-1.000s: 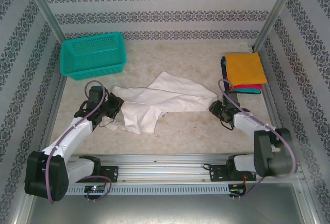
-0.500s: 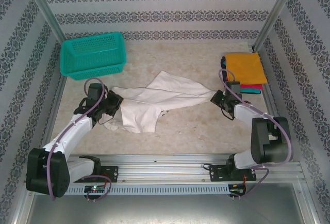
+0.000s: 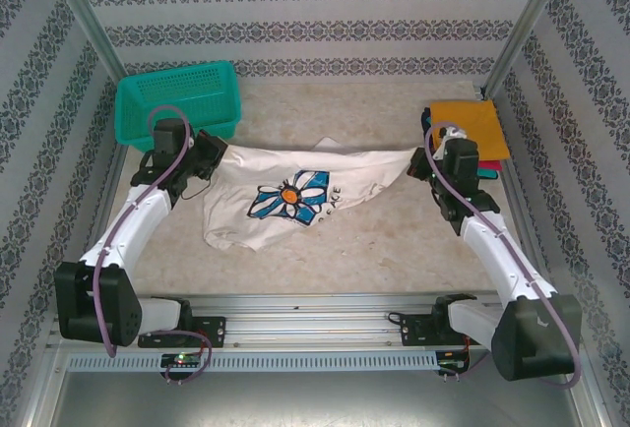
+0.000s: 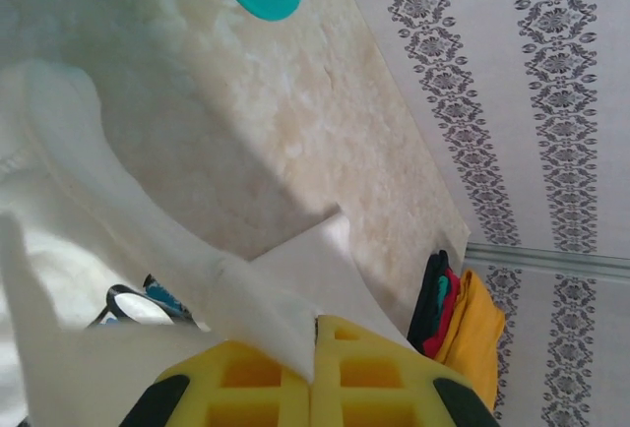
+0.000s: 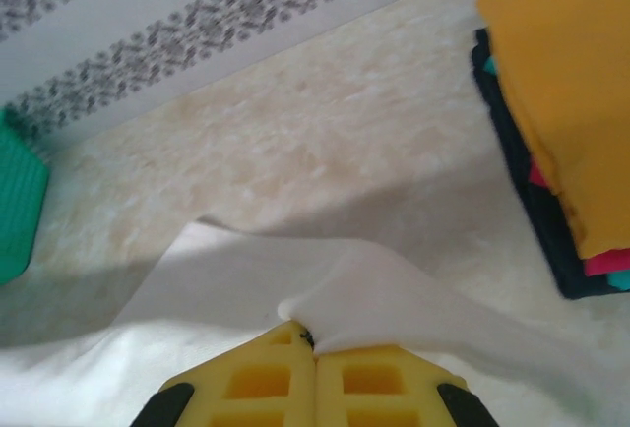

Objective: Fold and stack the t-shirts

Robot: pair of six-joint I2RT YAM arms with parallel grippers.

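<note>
Lifts white shirt (image 3: 295, 196) out of its earlier crumple and stretches it between left gripper (image 3: 210, 150) and right gripper (image 3: 418, 163), each pinching a cloth edge. Shows daisy print (image 3: 288, 198) face up, lettering legible only as "ACE". Leaves folding and stacking undone, with folded stack (image 3: 471, 130) just beyond right gripper.
</note>
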